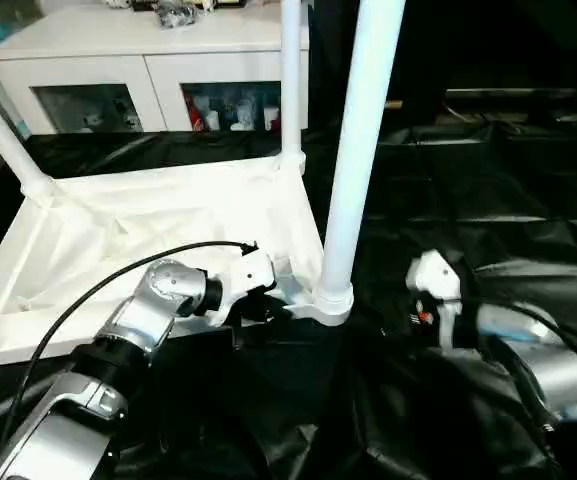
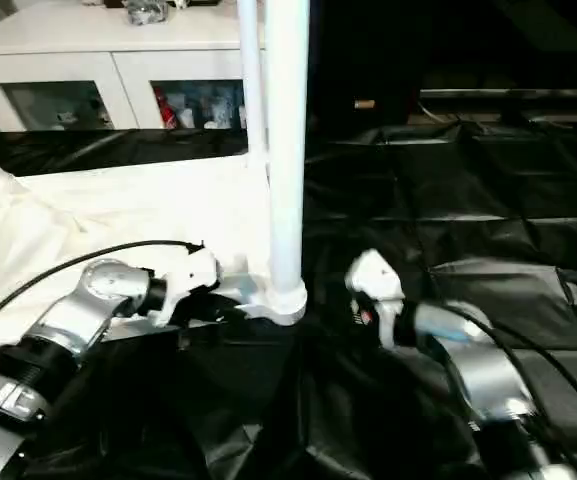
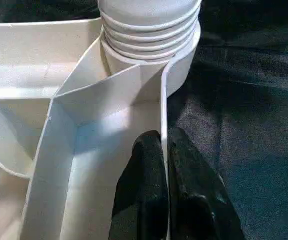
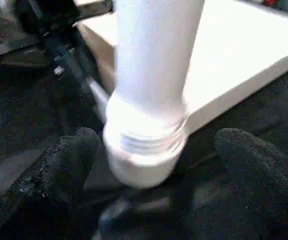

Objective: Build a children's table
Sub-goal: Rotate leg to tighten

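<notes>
The children's table lies upside down on a black sheet. Its white top [image 1: 148, 230] shows the rimmed underside. Three white legs stand up from its corners: a near-right one [image 1: 358, 150], a far-right one [image 1: 291, 80] and a far-left one [image 1: 3, 135]. My left gripper [image 3: 162, 142] is shut on the thin rim [image 3: 163, 100] of the top, just beside the near-right leg's threaded socket [image 3: 148, 30]. My right gripper [image 4: 156, 142] is open. Its fingers [image 4: 74, 155] stand on either side of that leg's base [image 4: 144, 150], with gaps between them and the leg.
A white cabinet with glass doors [image 1: 148, 70] stands behind the table. The crinkled black sheet [image 1: 488, 200] covers the ground to the right and front. A black cable [image 1: 98, 290] arcs over my left forearm.
</notes>
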Motion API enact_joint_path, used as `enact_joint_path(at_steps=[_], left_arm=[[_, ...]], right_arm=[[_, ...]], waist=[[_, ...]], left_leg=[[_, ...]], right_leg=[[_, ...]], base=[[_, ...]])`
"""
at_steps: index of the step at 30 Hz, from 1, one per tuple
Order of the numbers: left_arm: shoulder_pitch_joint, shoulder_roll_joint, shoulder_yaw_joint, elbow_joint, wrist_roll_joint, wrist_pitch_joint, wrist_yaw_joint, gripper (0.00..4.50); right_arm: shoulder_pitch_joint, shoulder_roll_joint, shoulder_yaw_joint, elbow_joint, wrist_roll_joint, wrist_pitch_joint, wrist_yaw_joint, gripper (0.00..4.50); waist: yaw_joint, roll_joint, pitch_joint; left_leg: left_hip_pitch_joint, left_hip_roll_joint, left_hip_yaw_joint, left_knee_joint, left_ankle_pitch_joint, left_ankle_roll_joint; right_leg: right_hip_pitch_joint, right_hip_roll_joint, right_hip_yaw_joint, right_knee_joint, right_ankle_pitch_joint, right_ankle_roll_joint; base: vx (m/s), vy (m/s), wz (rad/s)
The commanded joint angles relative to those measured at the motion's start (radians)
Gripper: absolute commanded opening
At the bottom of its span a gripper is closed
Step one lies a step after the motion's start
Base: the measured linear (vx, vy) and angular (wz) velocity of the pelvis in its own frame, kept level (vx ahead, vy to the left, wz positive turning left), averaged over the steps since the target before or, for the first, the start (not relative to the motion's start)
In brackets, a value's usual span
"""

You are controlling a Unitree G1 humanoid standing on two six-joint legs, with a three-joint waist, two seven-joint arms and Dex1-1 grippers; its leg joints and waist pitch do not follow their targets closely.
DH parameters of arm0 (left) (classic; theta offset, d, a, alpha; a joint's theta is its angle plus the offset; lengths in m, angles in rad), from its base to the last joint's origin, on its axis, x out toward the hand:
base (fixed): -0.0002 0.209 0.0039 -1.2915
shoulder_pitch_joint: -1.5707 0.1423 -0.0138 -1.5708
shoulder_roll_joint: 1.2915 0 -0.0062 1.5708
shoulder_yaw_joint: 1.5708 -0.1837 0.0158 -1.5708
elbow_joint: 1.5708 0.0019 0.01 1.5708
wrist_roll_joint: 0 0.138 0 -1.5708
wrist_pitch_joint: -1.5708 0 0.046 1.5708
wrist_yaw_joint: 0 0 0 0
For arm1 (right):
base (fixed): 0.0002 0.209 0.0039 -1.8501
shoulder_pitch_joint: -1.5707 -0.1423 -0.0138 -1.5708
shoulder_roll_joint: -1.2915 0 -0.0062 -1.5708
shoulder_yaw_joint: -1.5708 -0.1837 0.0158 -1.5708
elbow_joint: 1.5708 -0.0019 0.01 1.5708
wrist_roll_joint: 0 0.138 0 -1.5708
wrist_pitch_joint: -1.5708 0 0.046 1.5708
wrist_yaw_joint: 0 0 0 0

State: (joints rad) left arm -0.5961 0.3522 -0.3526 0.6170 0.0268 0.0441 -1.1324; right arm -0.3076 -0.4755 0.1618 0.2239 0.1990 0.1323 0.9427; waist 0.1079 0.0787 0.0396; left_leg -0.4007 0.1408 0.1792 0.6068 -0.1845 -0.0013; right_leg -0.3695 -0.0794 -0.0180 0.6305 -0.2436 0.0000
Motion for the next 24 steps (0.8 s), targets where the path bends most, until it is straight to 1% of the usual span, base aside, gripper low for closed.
enact_joint_path(at_steps=[1,2,3,4,5,7,8,10,11,13,14,15,16,17,20,21,22,23,24], left_arm=[[0.022,-0.014,-0.016,0.01,0.0,0.004,0.018,0.0],[0.022,-0.016,-0.015,0.01,-0.001,0.006,0.021,0.0],[0.022,-0.017,-0.014,0.009,0.0,0.007,0.021,0.0],[0.023,-0.018,-0.012,0.008,0.002,0.011,0.024,0.0],[0.024,-0.018,-0.012,0.007,0.003,0.011,0.024,0.0],[0.026,-0.015,-0.012,0.003,0.01,0.006,0.024,0.0],[0.029,-0.013,-0.012,0.002,0.014,0.003,0.022,0.0],[0.03,-0.012,-0.012,0.001,0.016,0.0,0.022,0.0],[0.032,-0.009,-0.011,-0.001,0.017,-0.001,0.018,0.0],[0.032,-0.006,-0.011,-0.001,0.02,-0.003,0.016,0.0],[0.033,-0.004,-0.009,-0.002,0.021,-0.003,0.015,0.0],[0.033,-0.003,-0.008,-0.003,0.023,-0.003,0.015,0.0],[0.033,-0.002,-0.007,-0.003,0.024,-0.003,0.016,0.0],[0.033,-0.002,-0.007,-0.003,0.024,-0.003,0.016,0.0],[0.034,-0.002,-0.005,-0.006,0.024,0.0,0.017,0.0],[0.034,-0.001,-0.003,-0.005,0.022,0.001,0.015,0.0],[0.034,-0.001,-0.003,-0.004,0.023,0.001,0.015,0.0],[0.033,0.0,-0.002,-0.002,0.023,0.001,0.014,0.0],[0.032,-0.001,-0.001,-0.001,0.024,0.001,0.015,0.0]], right_arm=[[-0.027,0.019,-0.013,0.026,-0.008,-0.03,-0.02,4.29],[-0.043,0.029,-0.007,0.036,-0.003,-0.038,-0.008,4.29],[-0.047,0.033,-0.004,0.04,-0.002,-0.039,-0.001,4.29],[-0.053,0.041,0.001,0.046,0.0,-0.043,0.011,4.29],[-0.057,0.045,0.005,0.051,0.0,-0.044,0.02,4.29],[-0.068,0.05,0.019,0.068,-0.004,-0.047,0.038,4.29],[-0.079,0.052,0.031,0.089,-0.011,-0.059,0.048,4.29],[-0.086,0.054,0.039,0.103,-0.018,-0.068,0.051,4.29],[-0.098,0.057,0.05,0.128,-0.026,-0.085,0.064,4.29],[-0.113,0.064,0.053,0.153,-0.034,-0.094,0.064,4.29],[-0.126,0.072,0.052,0.175,-0.041,-0.101,0.061,4.29],[-0.133,0.076,0.051,0.187,-0.044,-0.105,0.059,4.29],[-0.139,0.079,0.05,0.195,-0.046,-0.107,0.059,4.29],[-0.139,0.08,0.05,0.196,-0.046,-0.107,0.059,4.06],[-0.154,0.091,0.049,0.228,-0.046,-0.129,0.064,3.97],[-0.159,0.092,0.058,0.244,-0.056,-0.145,0.067,3.91],[-0.161,0.094,0.06,0.249,-0.054,-0.147,0.073,3.63],[-0.162,0.097,0.059,0.251,-0.052,-0.146,0.076,3.63],[-0.164,0.099,0.057,0.256,-0.054,-0.148,0.077,3.53]], waist=[[-0.003,-0.024,-0.053],[-0.002,-0.027,-0.054],[-0.002,-0.026,-0.053],[-0.001,-0.028,-0.054],[0.001,-0.033,-0.053],[0.003,-0.032,-0.053],[0.002,-0.037,-0.052],[0.001,-0.038,-0.052],[0.0,-0.042,-0.052],[0.0,-0.039,-0.051],[0.0,-0.045,-0.051],[0.0,-0.042,-0.051],[-0.001,-0.044,-0.05],[0.0,-0.045,-0.05],[0.0,-0.046,-0.051],[0.002,-0.043,-0.051],[0.001,-0.046,-0.05],[0.001,-0.046,-0.05],[0.001,-0.048,-0.048]], left_leg=[[0.03,0.09,-0.037,-0.083,-0.208,0.052],[0.029,0.089,-0.036,-0.083,-0.199,0.058],[0.028,0.09,-0.036,-0.083,-0.2,0.06],[0.029,0.09,-0.034,-0.082,-0.196,0.066],[0.029,0.09,-0.032,-0.082,-0.193,0.074],[0.028,0.09,-0.031,-0.082,-0.187,0.078],[0.027,0.09,-0.03,-0.082,-0.187,0.082],[0.028,0.09,-0.027,-0.082,-0.191,0.08],[0.028,0.09,-0.024,-0.083,-0.193,0.081],[0.028,0.09,-0.022,-0.083,-0.2,0.081],[0.027,0.091,-0.022,-0.084,-0.196,0.081],[0.028,0.092,-0.022,-0.085,-0.198,0.079],[0.028,0.092,-0.022,-0.086,-0.199,0.076],[0.028,0.092,-0.022,-0.086,-0.197,0.075],[0.027,0.091,-0.021,-0.084,-0.188,0.081],[0.026,0.091,-0.021,-0.084,-0.187,0.081],[0.026,0.091,-0.02,-0.084,-0.188,0.082],[0.026,0.091,-0.021,-0.085,-0.19,0.082],[0.026,0.091,-0.021,-0.086,-0.199,0.081]], right_leg=[[0.017,-0.083,0.032,-0.08,-0.1,-0.238],[0.017,-0.082,0.031,-0.078,-0.085,-0.241],[0.017,-0.082,0.031,-0.079,-0.083,-0.241],[0.017,-0.082,0.031,-0.078,-0.076,-0.239],[0.017,-0.083,0.031,-0.078,-0.076,-0.238],[0.015,-0.083,0.031,-0.079,-0.08,-0.234],[0.016,-0.084,0.03,-0.079,-0.089,-0.235],[0.014,-0.085,0.029,-0.082,-0.109,-0.23],[0.013,-0.085,0.029,-0.082,-0.115,-0.227],[0.011,-0.086,0.029,-0.084,-0.141,-0.223],[0.012,-0.087,0.029,-0.083,-0.147,-0.219],[0.01,-0.088,0.029,-0.084,-0.153,-0.218],[0.009,-0.087,0.029,-0.084,-0.156,-0.218],[0.01,-0.087,0.029,-0.084,-0.152,-0.216],[0.01,-0.088,0.03,-0.083,-0.124,-0.219],[0.01,-0.088,0.031,-0.083,-0.123,-0.22],[0.011,-0.087,0.03,-0.084,-0.121,-0.22],[0.01,-0.087,0.03,-0.083,-0.123,-0.221],[0.01,-0.087,0.03,-0.085,-0.14,-0.22]], base=[[0.0,0.0,0.0],[0.0,0.0,0.0],[0.0,0.0,0.0],[0.0,0.0,0.0],[0.0,0.0,0.0],[0.0,0.0,0.0],[0.0,0.0,0.0],[0.0,0.0,0.0],[0.0,0.0,0.0],[0.0,0.0,0.0],[0.0,0.0,0.0],[0.0,0.0,0.0],[0.0,0.0,0.0],[0.0,0.0,0.0],[0.0,0.0,0.0],[0.0,0.0,0.0],[0.0,0.0,0.0],[0.0,0.0,0.0],[0.0,0.0,0.0]])
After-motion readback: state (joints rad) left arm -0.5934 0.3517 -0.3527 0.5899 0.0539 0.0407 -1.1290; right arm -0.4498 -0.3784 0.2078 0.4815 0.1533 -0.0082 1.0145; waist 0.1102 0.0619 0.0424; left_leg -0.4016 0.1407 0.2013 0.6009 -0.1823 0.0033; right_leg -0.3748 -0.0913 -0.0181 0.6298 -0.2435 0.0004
